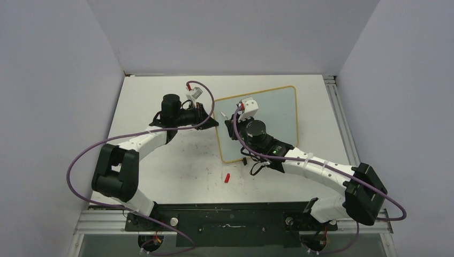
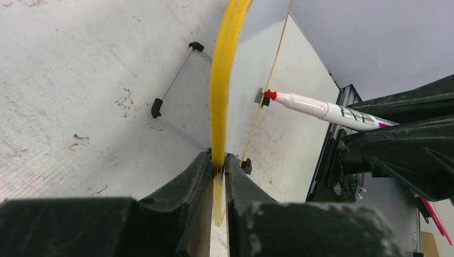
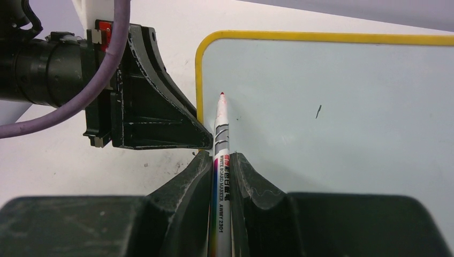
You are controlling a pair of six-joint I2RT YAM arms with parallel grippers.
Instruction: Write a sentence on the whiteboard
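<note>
Toward the back of the table [image 1: 176, 160], right of its middle, the whiteboard [image 1: 273, 115] sits propped at a tilt, with my two arms meeting at its left side. My left gripper [image 1: 213, 122] has its jaws closed tight on the board's left edge. From the left wrist, the yellowish frame [image 2: 222, 80] runs edge-on straight down into the narrow slot between my left fingers [image 2: 201, 176]. Beyond that edge, a thin wire leg with black feet [image 2: 156, 107] rests on the scuffed tabletop. My right gripper [image 1: 233, 119] hovers over the board's left part, its jaws pinched on a white marker [image 3: 221, 123] with a red tip. From the right wrist, the marker stands up between my right fingers [image 3: 243, 171], and its tip is in front of the pale surface [image 3: 332, 80], just inside the frame near the rounded upper left corner. From the left wrist, the marker [image 2: 321, 110] reaches in from the right and its red tip shows in front of a black foot, still short of the board face. A small dark fleck [image 3: 318, 111] marks the board further right. A small red cap [image 1: 227, 178] lies on the table, just in front of the board's near corner.
</note>
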